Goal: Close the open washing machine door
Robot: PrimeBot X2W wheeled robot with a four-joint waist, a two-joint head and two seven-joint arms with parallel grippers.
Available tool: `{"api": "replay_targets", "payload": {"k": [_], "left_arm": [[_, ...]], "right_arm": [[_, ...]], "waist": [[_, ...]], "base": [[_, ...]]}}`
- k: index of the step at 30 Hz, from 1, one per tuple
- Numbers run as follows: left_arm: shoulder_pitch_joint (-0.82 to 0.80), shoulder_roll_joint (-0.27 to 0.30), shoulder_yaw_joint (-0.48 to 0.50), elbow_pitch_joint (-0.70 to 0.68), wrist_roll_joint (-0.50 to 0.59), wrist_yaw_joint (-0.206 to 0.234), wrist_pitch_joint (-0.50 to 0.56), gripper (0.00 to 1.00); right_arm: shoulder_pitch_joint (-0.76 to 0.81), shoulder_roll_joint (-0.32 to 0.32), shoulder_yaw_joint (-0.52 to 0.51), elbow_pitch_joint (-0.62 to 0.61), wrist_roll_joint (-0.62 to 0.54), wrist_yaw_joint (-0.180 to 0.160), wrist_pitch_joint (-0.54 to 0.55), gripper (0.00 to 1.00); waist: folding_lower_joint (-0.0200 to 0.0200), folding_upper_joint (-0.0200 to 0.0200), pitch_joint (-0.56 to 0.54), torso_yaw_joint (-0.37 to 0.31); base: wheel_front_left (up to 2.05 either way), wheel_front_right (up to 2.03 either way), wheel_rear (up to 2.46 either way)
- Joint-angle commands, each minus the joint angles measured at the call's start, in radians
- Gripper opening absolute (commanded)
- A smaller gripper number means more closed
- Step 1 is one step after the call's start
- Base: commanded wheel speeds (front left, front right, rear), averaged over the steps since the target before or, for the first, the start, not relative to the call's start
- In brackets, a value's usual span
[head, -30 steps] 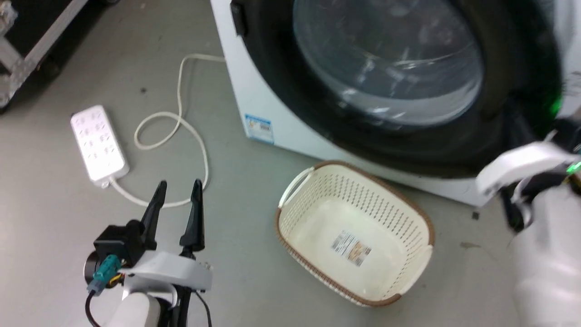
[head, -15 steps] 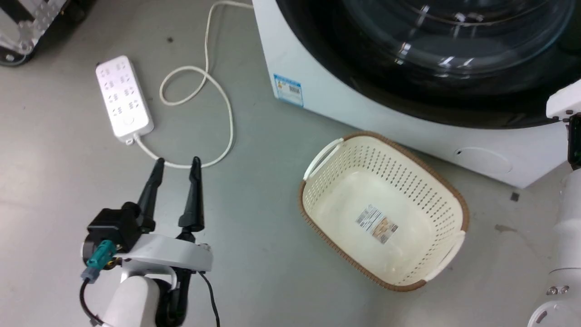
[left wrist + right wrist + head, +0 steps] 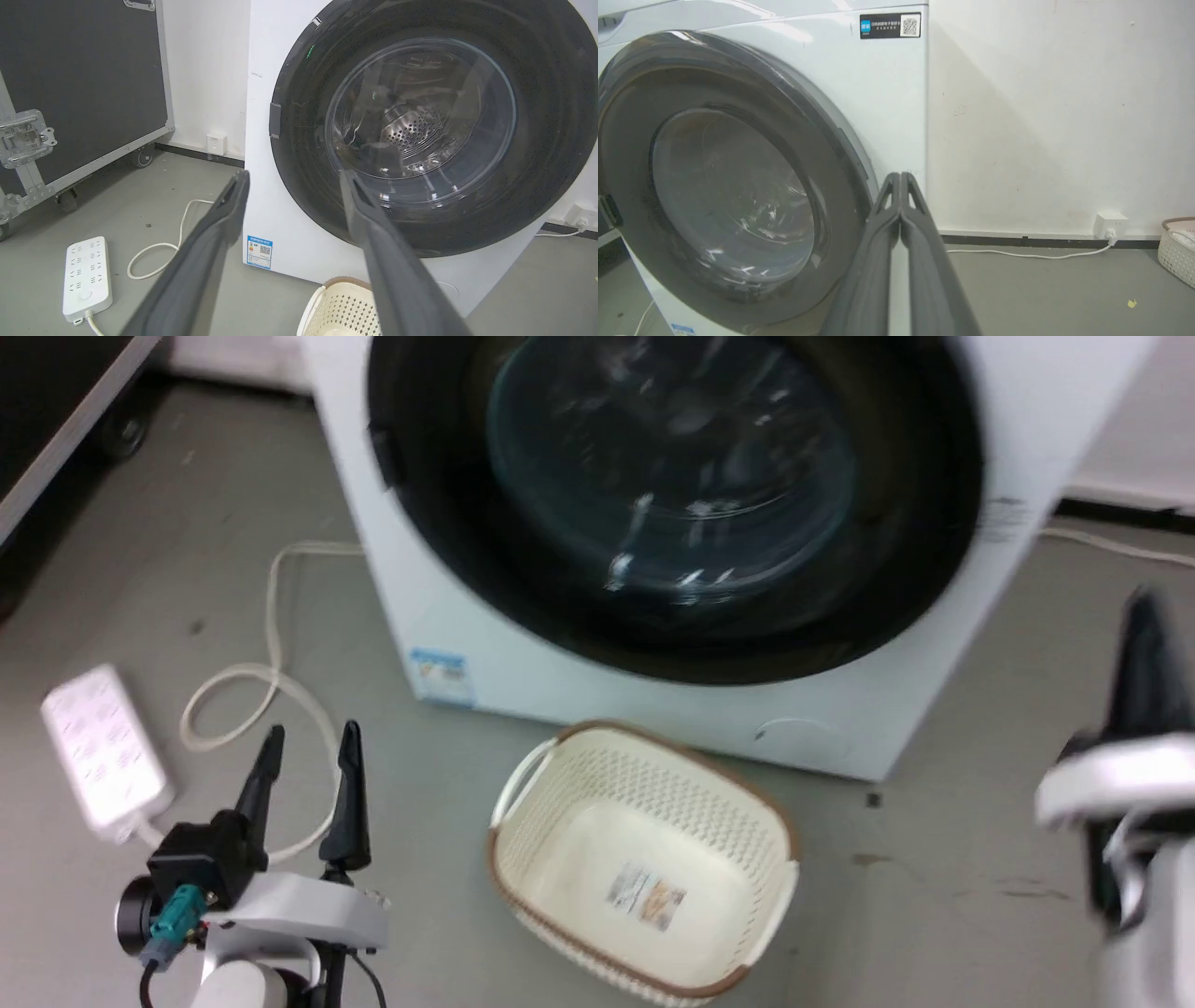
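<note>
1. Washing machine door (image 3: 672, 495) takes up the upper middle of the head view. Its wide black rim lies flat against the white front of the washing machine (image 3: 467, 635).
2. In the left wrist view the perforated steel drum shows through the glass at the upper right.
3. In the right wrist view the rim sits on the left of the frame and looks flush with the cabinet.
4. The left gripper (image 3: 312, 733) is at the lower left of the head view, over the floor. Its two fingers are spread with a clear gap and nothing between them, well apart from the door.
5. The right gripper (image 3: 900, 177) has its fingers pressed tight together, gripping nothing. In its own view the tips lie over the machine's right edge.
6. A cream basket (image 3: 653, 775) stands on the floor at lower centre of the head view, just below the door.
7. A white power strip (image 3: 103, 751) lies at the left edge of the head view. Its cable (image 3: 273, 616) loops up toward the machine.
</note>
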Motion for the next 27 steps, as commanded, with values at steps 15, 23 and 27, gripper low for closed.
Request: {"api": "replay_targets", "payload": {"k": [15,23,27], "left_arm": [[0.041,-0.002,-0.03,0.06,-0.014,0.02,0.084,1.0],[0.038,0.007,-0.055,0.075,-0.001,0.022,0.1,1.0],[0.035,0.007,-0.059,0.08,-0.005,0.021,0.098,1.0]], "right_arm": [[0.377,-0.001,0.201,-0.068,0.077,-0.001,0.024,0.0],[0.401,-0.001,0.212,-0.059,0.107,-0.001,0.032,1.0],[0.401,-0.001,0.211,-0.059,0.113,-0.001,0.031,1.0]], "waist": [[0.0003,-0.0001,-0.106,-0.101],[0.0003,-0.0001,-0.108,-0.091],[0.0003,-0.0001,-0.109,-0.092]], "base": [[0.0,0.0,0.0],[0.0,0.0,0.0],[0.0,0.0,0.0]]}}
